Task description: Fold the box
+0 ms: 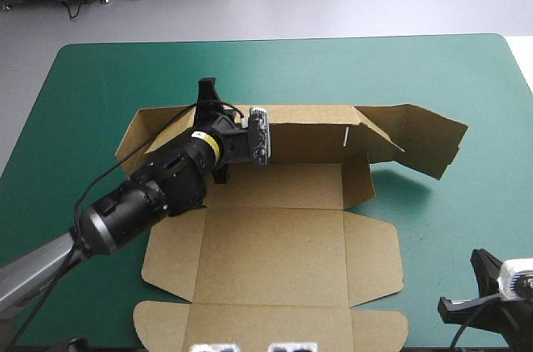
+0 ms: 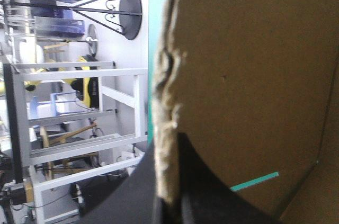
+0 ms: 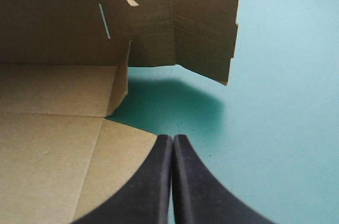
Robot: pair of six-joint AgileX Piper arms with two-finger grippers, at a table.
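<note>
The brown box [image 1: 283, 244] lies open on the teal-green cover, its back wall [image 1: 308, 131] raised and its front panels flat. My left gripper [image 1: 208, 104] is over the left part of that wall, shut on the box. In the left wrist view the board's rough edge [image 2: 165, 102] runs up between the black fingers [image 2: 212, 192]. The wall's right end flap [image 1: 425, 140] stands angled off the table. My right gripper [image 1: 454, 306] moves above the table near its front right corner, shut and empty. In the right wrist view, it [image 3: 172, 144] points past the box's right corner [image 3: 119, 91] toward that flap [image 3: 204, 28].
Bare teal-green cover [image 1: 466, 219] stretches to the right of the box and beyond the back wall. The box's front lid flap [image 1: 275, 323] reaches the table's near edge. A thin slot [image 3: 104, 20] is cut in the back wall.
</note>
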